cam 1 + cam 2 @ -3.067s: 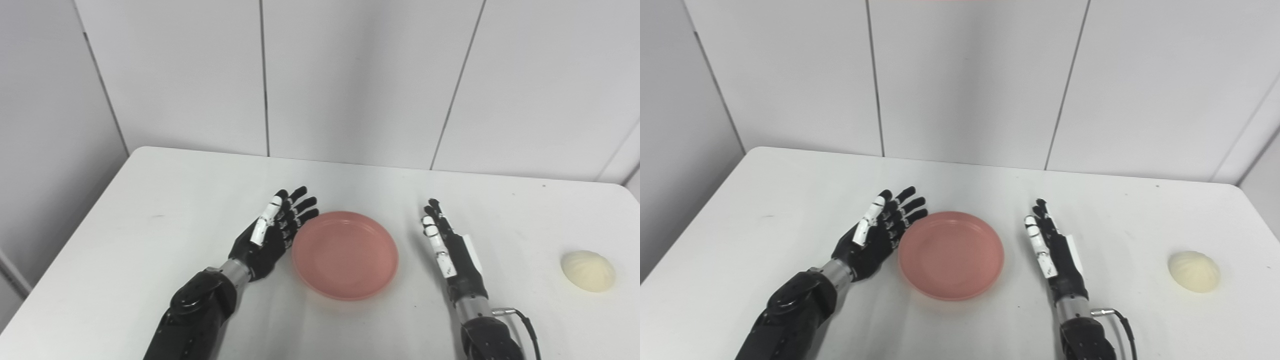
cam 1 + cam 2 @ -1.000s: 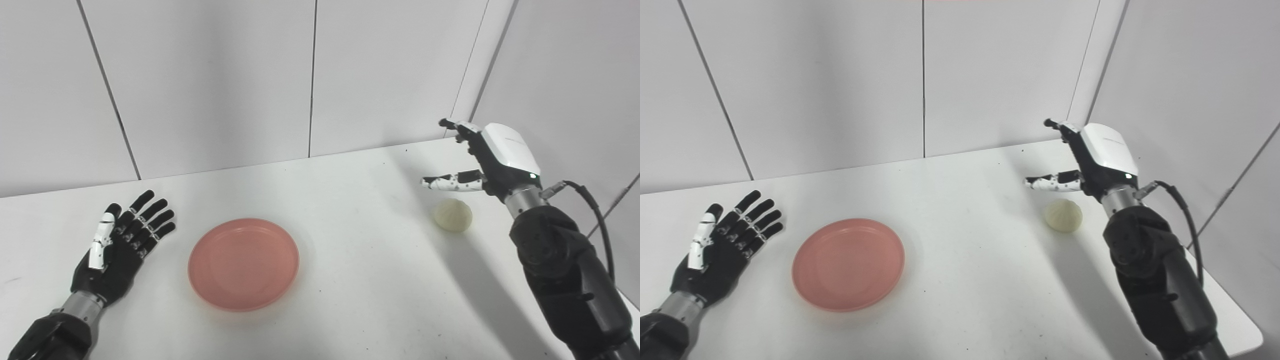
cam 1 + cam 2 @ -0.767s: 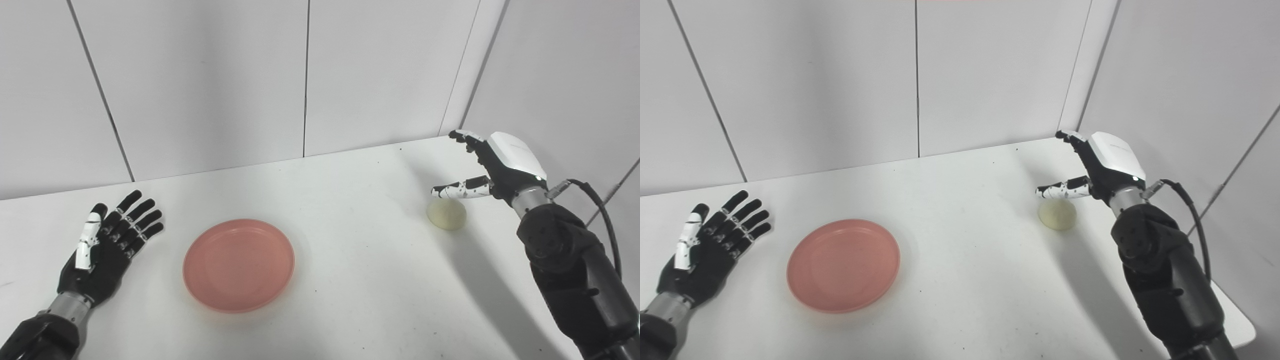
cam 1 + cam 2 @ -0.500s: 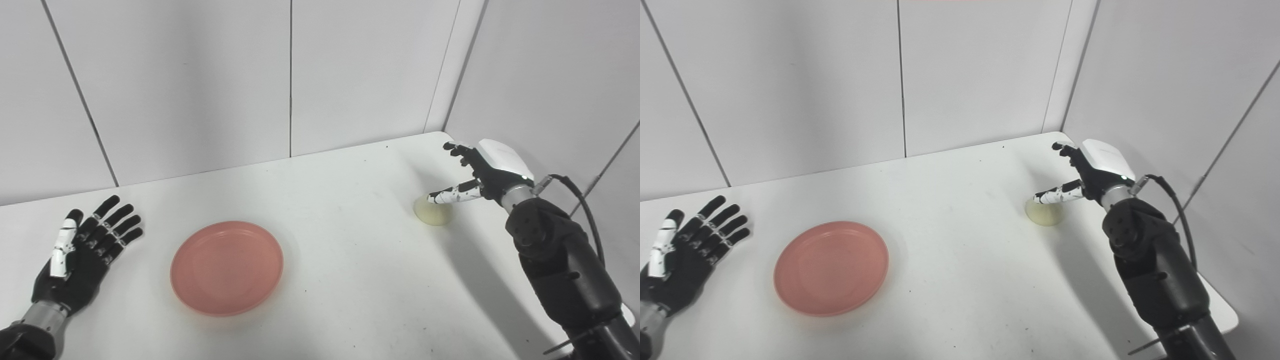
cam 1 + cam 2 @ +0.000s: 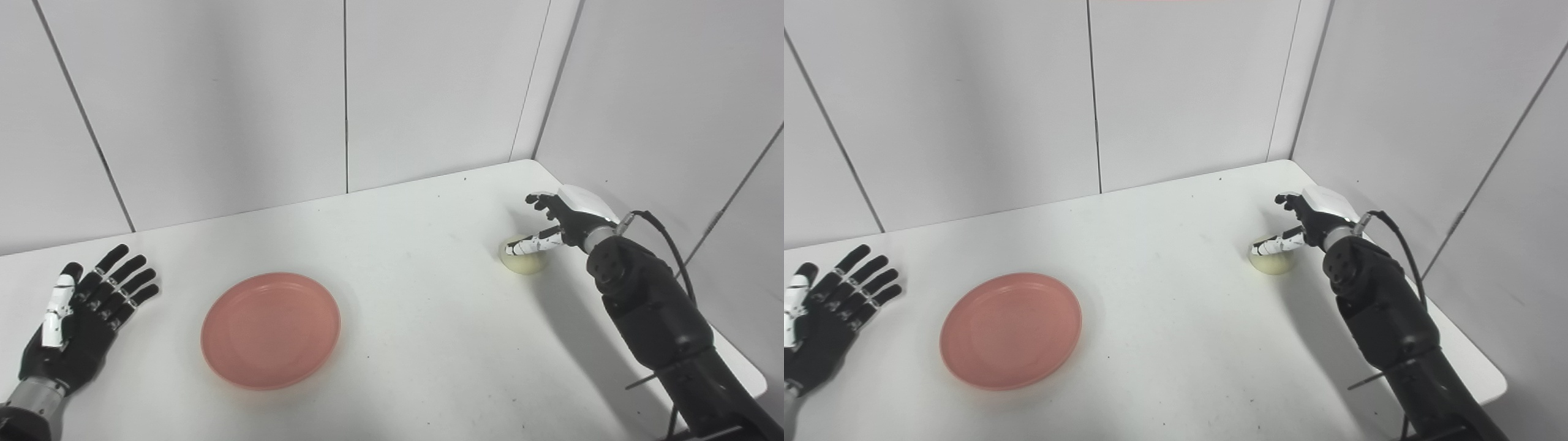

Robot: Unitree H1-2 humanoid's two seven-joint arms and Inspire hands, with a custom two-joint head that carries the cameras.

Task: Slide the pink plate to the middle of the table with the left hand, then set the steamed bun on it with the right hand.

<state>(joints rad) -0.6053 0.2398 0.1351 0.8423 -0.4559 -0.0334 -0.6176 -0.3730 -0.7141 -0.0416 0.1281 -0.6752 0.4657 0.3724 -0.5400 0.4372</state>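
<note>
Steamed bun [image 5: 524, 260] sits right of frame, nr counter [image 5: 429, 343] edge. Right hand [image 5: 560, 222] over it, fingers spread, not clenched yet. Risk: partial grip rolls bun off edge. Pink plate [image 5: 271, 330] lower left; left hand [image 5: 79, 321] released, idle.

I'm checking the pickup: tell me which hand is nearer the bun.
Right. The right hand is over the bun, its thumb across the top. The left hand lies open far off, on the other side of the plate.
</note>
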